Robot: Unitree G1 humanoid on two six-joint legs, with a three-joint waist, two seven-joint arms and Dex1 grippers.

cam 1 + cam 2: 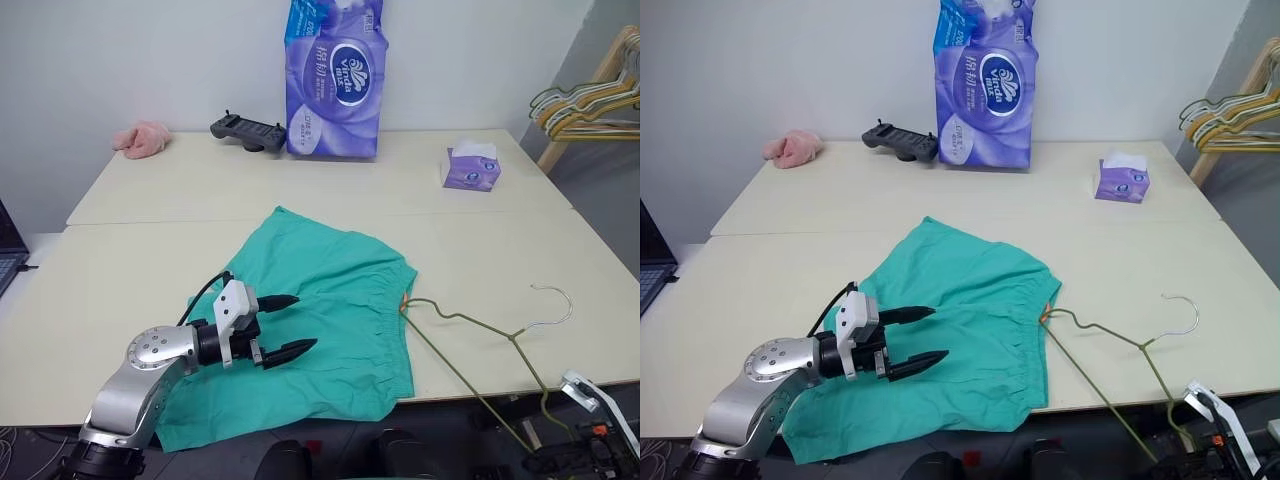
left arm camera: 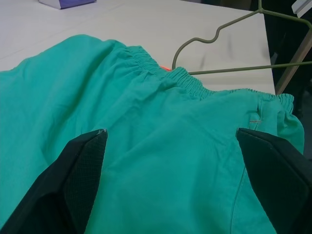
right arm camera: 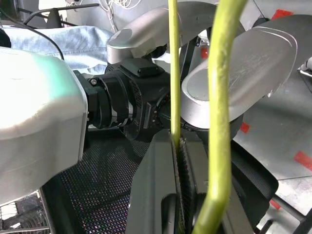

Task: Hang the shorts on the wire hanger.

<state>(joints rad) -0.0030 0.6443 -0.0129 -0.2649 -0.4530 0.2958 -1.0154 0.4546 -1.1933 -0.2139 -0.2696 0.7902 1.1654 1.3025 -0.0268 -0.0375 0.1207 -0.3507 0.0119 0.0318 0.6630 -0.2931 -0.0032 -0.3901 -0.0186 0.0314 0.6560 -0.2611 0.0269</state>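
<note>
Shorts [image 1: 320, 320] lay flat; our right end effector [image 3: 178, 146] pinched the hanger [image 1: 470, 345], the left [image 1: 282, 325] spread open; we should grip the waistband.

Bright, even indoor light; soft shadows; blurred close-up wrist foreground.

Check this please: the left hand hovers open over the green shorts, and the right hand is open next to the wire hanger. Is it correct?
One part is wrong. The right hand is not open beside the wire hanger: the right wrist view shows it shut on the wire. The rest holds: the left hand hovers open over the green shorts.
</note>
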